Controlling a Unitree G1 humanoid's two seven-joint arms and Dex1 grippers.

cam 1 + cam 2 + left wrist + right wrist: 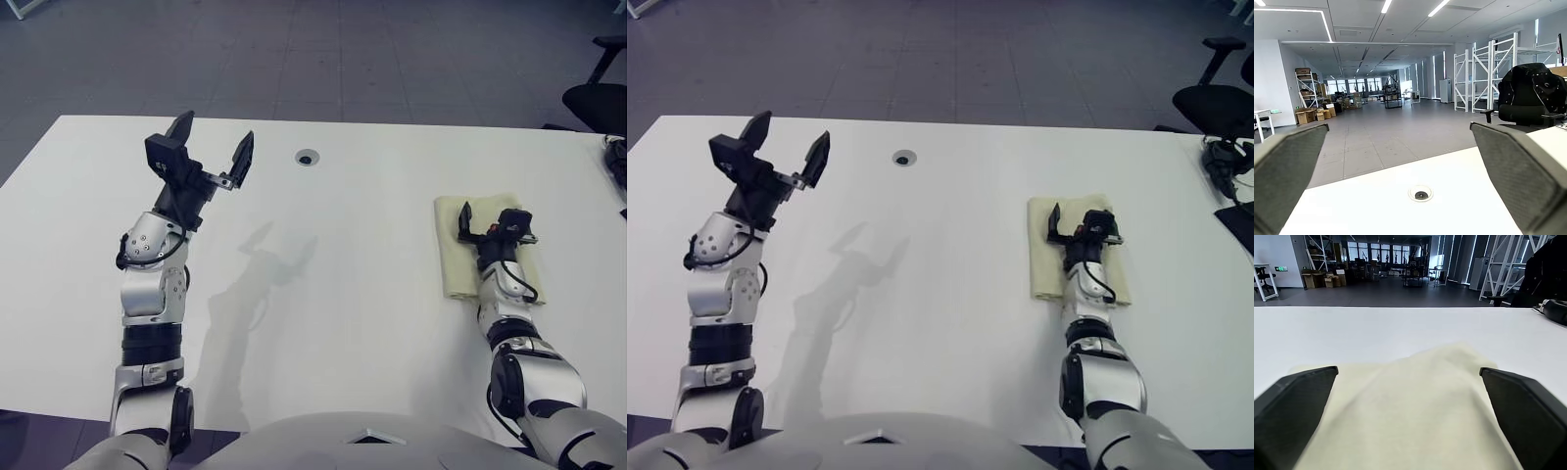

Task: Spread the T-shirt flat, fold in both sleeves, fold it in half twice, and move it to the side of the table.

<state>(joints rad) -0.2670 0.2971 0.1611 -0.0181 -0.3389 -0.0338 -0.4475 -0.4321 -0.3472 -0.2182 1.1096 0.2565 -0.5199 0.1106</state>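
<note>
The T-shirt point(457, 253) is pale yellow and lies folded into a small rectangle near the right side of the white table point(343, 313). My right gripper point(496, 227) rests low over the shirt's middle, open, and its two dark fingers point(1293, 406) straddle the cloth point(1410, 406) with nothing pinched between them. My left gripper point(213, 145) is raised above the table's far left part, open and holding nothing. It points toward the far edge, well away from the shirt.
A round cable grommet point(308, 157) sits in the tabletop near the far edge, also seen from the left wrist point(1421, 194). A black office chair point(1220, 98) stands past the right corner. Dark cables or gear point(1220, 157) lie at the table's right edge.
</note>
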